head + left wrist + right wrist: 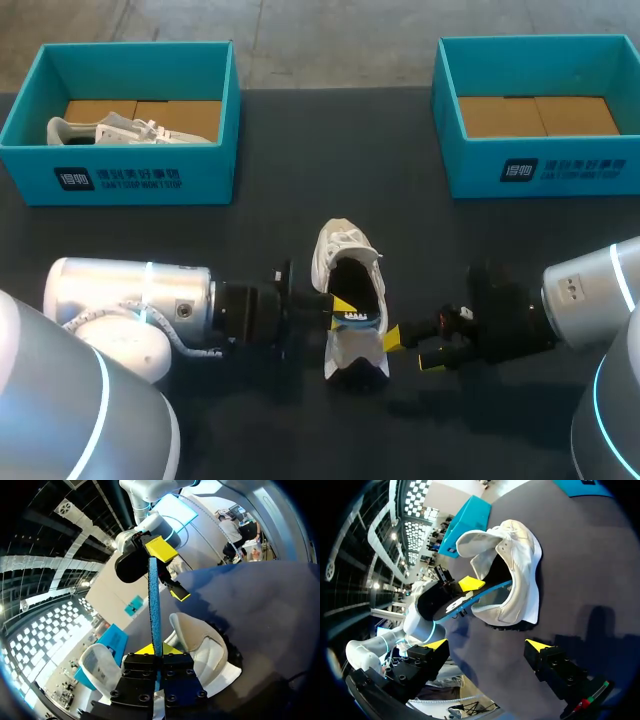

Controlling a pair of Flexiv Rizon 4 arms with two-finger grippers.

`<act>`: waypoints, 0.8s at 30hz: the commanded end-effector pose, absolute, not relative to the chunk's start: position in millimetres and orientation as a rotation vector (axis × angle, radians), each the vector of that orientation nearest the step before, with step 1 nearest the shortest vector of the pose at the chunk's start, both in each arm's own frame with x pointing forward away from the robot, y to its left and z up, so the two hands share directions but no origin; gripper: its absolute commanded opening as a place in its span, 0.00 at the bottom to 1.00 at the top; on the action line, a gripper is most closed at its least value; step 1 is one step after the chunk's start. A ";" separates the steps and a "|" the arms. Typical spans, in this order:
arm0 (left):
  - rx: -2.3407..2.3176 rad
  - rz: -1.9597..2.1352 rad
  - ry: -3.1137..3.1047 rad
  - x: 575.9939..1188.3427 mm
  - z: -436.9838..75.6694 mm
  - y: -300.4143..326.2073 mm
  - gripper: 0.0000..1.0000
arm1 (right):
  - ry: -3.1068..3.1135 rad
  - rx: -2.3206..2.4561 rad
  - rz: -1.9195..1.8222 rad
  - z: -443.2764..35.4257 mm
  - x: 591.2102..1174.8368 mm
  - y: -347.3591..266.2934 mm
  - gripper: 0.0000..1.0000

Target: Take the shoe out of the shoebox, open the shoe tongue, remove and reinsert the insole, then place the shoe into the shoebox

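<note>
- Shoe [345,268] first: it's a white sneaker out on the dark table [250,230], about in the middle. It sits between your two grippers and well apart from both boxes. The toe points to the far side and the tongue is pulled open.
- The insole [356,320] is partway out of the shoe's opening. It's blue underneath and dark on top. In the right wrist view you can see its far end running down inside the shoe.
- Your left gripper [156,650] is pinching the insole edge-on. Both yellow tips are pressed against it from either side, right by the shoe's collar.
- Your right gripper [486,645] is spread wide, fingers well apart. It hangs just beside the heel end of the shoe on the right and doesn't touch the shoe or the insole.
- The left shoebox [130,178] is teal and sits at the far left of the table. It has a second white shoe [120,130] lying in it.
- The right shoebox [545,172] is also teal, at the far right, and you can see its brown cardboard floor.
</note>
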State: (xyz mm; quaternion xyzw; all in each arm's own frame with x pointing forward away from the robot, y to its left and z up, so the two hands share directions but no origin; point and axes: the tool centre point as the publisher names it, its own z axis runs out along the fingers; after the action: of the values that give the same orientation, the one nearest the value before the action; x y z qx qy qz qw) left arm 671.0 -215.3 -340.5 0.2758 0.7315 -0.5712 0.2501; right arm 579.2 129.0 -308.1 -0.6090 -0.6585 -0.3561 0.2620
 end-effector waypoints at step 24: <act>0.679 -1.544 1.968 676.9 -344.8 -222.5 0.24 | -1.784 -1.652 -0.962 -308.2 578.9 131.1 1.00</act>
State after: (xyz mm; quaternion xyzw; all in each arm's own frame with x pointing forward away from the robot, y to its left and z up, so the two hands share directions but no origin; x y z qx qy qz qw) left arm 680.3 -222.5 -344.4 0.2544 0.7326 -0.5720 0.2673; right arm 579.2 129.0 -308.1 -0.6090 -0.6585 -0.3561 0.2620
